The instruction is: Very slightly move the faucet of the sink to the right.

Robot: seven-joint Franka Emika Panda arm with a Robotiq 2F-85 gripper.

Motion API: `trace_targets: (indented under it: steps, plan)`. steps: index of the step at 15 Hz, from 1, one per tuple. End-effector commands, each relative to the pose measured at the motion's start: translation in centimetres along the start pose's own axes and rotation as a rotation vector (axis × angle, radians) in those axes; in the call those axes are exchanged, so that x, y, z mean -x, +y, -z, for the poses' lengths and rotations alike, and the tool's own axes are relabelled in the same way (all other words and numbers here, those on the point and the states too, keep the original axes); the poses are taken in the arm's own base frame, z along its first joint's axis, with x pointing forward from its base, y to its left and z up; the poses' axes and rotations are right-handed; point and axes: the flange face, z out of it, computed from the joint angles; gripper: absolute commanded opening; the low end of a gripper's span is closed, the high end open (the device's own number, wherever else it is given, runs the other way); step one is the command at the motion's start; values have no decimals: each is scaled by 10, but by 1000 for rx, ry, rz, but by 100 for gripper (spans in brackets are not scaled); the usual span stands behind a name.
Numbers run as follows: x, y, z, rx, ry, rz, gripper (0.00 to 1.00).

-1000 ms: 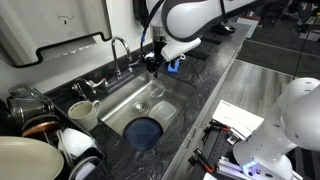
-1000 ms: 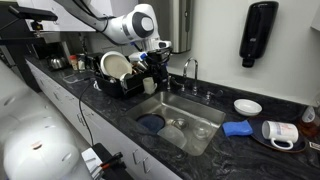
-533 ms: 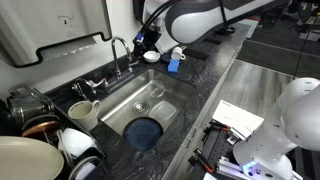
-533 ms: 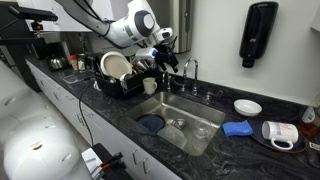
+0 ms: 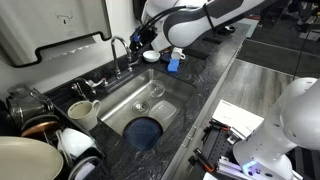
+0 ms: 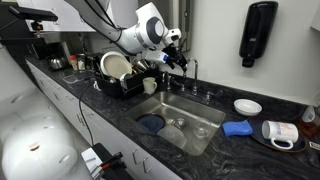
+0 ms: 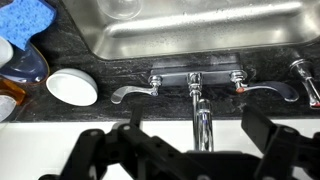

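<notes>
The chrome faucet (image 5: pixel 121 50) arches over the steel sink (image 5: pixel 150 92) from the back edge. It also shows in an exterior view (image 6: pixel 191 69) and in the wrist view (image 7: pixel 203 122), with a lever handle on each side of its base. My gripper (image 5: pixel 141 43) is at the top of the spout, seen too in an exterior view (image 6: pixel 178 56). In the wrist view my gripper (image 7: pixel 187 142) is open, with a dark finger on each side of the spout. I cannot tell if a finger touches it.
A blue sponge (image 5: pixel 173 66) and a white cup (image 5: pixel 178 53) lie beside the sink. A dish rack (image 6: pixel 125 76) holds plates. Mugs and bowls (image 5: pixel 84 112) crowd the counter. A blue plate (image 5: pixel 145 131) lies in the basin. A white dish (image 7: pixel 72 87) is near the faucet handle.
My gripper has moved from over the sink back and up toward the wall and now sits at the faucet's spout. The faucet has not visibly moved.
</notes>
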Motion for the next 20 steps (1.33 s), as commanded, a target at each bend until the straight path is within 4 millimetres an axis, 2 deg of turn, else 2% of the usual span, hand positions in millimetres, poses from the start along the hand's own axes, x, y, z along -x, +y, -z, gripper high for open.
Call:
trace_targets:
  steps: [1, 4, 10, 15, 20]
  plan:
    - [-1, 0, 2, -1, 1, 1, 100]
    - [-5, -6, 2, -24, 26, 32, 100]
    - [-26, -4, -34, -99, 125, 23, 100]
    - [-38, 6, -63, -105, 125, 21, 100]
    - [-51, 26, -70, 44, 52, -6, 100]
